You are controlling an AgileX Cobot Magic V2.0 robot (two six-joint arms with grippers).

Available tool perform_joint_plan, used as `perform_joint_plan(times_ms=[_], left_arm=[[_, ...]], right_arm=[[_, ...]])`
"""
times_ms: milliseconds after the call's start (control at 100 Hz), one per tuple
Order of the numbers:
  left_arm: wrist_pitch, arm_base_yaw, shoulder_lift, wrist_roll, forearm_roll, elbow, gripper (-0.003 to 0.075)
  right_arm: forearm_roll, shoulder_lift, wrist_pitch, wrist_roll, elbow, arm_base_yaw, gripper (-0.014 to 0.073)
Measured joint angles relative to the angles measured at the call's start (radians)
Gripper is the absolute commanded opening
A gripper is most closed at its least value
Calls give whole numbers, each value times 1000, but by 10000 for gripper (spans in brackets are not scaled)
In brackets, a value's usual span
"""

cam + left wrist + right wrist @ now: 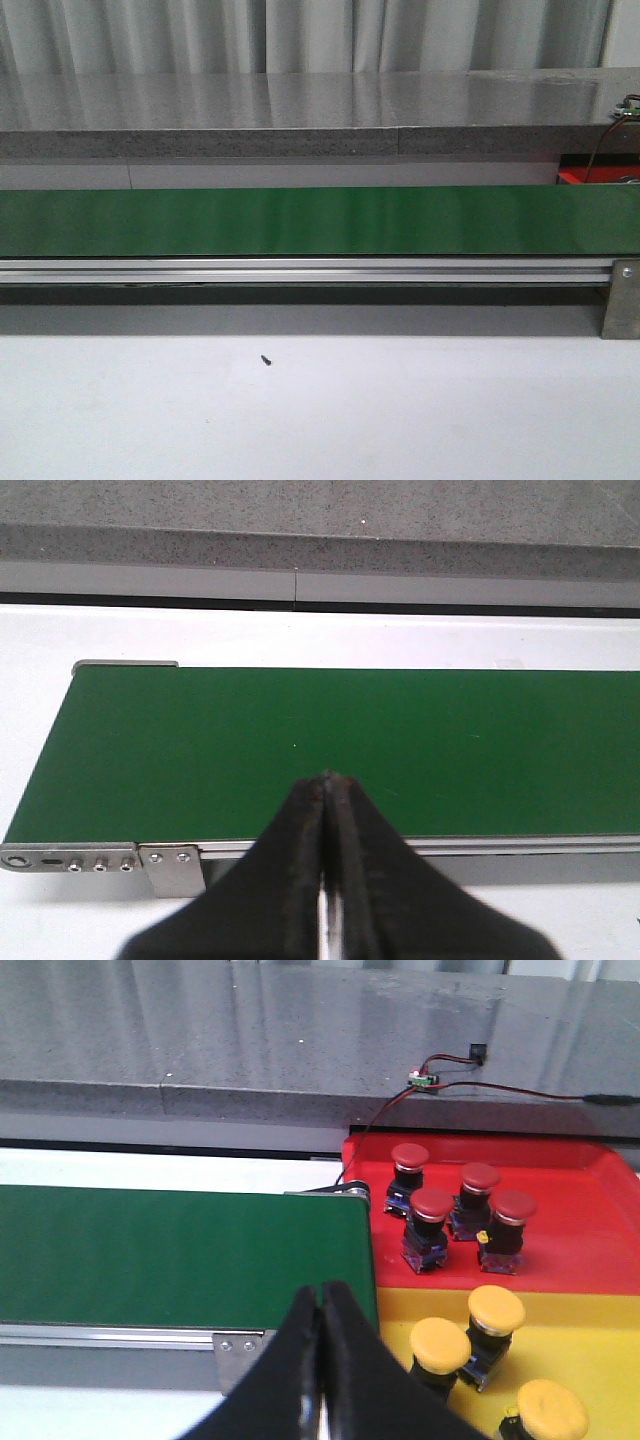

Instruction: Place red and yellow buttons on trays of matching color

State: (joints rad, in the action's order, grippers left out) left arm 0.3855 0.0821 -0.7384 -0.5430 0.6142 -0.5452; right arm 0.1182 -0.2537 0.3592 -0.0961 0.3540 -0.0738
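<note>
Both hands (325, 780) (322, 1290) clenched, empty; red-capped buttons (433, 1205) upright on red tray (580, 1230).

Yellow tray (600, 1360) cut by frame edge; speck on table (266, 359) unidentifiable.

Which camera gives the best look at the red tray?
The right wrist view: the red tray shows with four red buttons on it. The front view catches only a corner at its right edge; the left wrist view shows none.
</note>
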Motion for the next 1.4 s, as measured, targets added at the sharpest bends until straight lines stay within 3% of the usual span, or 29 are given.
perform_joint_plan(times_ms=[120, 310, 600, 910, 1400], left_arm=[[0, 0, 0, 0, 0, 0, -20], [0, 0, 0, 0, 0, 0, -20], [0, 0, 0, 0, 0, 0, -20], [0, 0, 0, 0, 0, 0, -20], [0, 0, 0, 0, 0, 0, -20]], right_arm=[[-85, 84, -61, 135, -102, 19, -68], [-124, 227, -84, 194, -225, 28, -68], [-129, 264, -110, 209, -333, 32, -68], [-141, 264, -157, 211, -353, 99, -68], [-145, 264, -239, 214, -381, 99, -68]])
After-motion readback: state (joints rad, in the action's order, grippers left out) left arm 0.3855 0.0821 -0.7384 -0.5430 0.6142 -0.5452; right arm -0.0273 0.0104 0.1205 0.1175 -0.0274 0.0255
